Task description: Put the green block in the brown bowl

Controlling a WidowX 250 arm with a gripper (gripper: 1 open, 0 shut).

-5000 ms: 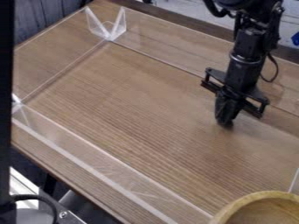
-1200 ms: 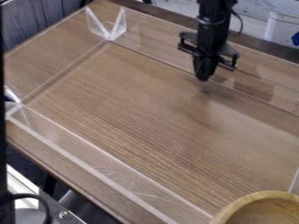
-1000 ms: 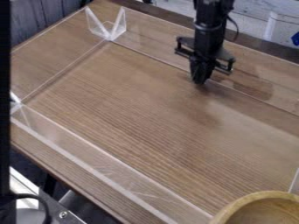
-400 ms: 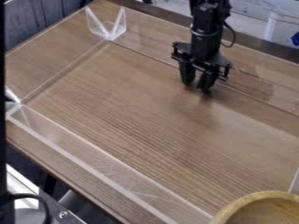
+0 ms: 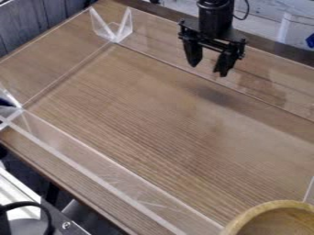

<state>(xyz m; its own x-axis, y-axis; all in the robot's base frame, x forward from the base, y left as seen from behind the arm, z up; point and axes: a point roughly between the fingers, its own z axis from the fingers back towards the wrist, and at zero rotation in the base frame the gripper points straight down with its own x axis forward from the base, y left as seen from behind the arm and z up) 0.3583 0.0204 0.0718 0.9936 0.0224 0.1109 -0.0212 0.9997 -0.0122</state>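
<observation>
Lab-type test setup: wood-grain desk (image 5: 135, 119) fenced by clear plastic walls (image 5: 73, 161), robot arm (image 5: 215, 14) mounted over it, cables at edge.

No readable text, labels or signs

single raised view, angled down, table (image 5: 135, 119)

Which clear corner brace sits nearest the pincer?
The far-corner brace, at the top of the view just left of the open pincer. The left-corner brace and the front-wall brace lie much farther off across the table.
</observation>
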